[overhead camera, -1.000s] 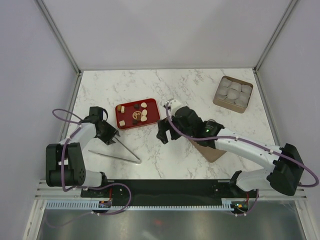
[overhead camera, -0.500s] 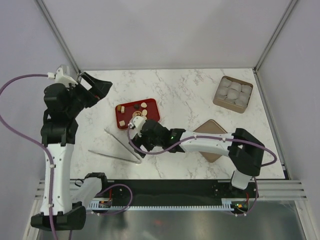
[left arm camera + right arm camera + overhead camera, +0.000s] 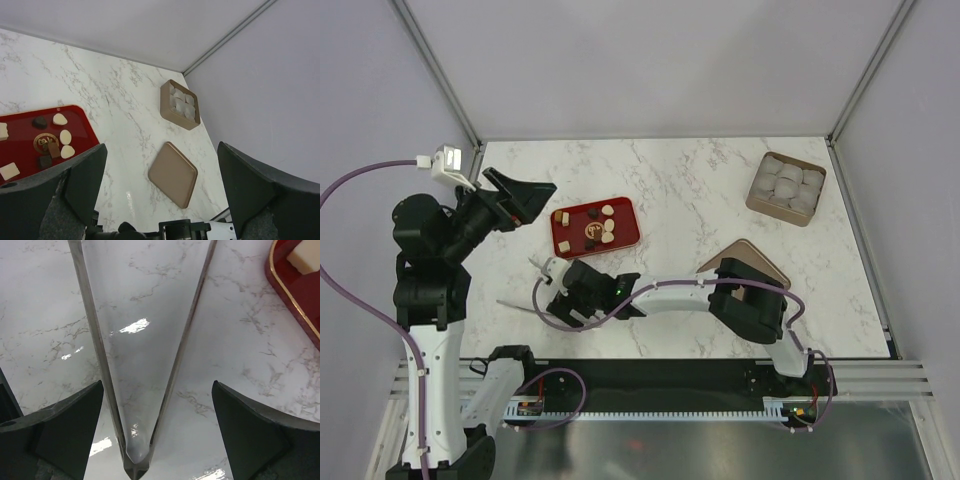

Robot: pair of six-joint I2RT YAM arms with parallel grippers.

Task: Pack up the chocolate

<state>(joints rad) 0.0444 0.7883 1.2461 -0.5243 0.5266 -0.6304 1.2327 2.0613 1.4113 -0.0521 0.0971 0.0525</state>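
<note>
On the red tray [image 3: 626, 236], left of centre, the choc pieces [image 3: 595, 226] lie loose, white & dark mixed. R gripper [image 3: 157, 385] is spread wide, low over the metal tongs [image 3: 97, 345]. L gripper [image 3: 515, 195] hangs high, also spread, holding nothing. Box [image 3: 760, 200] w/ white cups [image 3: 788, 185] stands far right, lid [image 3: 173, 174] apart from it.

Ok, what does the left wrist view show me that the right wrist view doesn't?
Left wrist only, past the open left tool: the brown box of white cups, the flat brown lid lying apart from it, and most chocolate pieces on the red tray. Right wrist only: the metal tongs on the marble tabletop, hinge end between the fingers of the open right tool, ungripped. Both: the red tray, a cream piece on it, the tabletop, and an open, empty tool.
</note>
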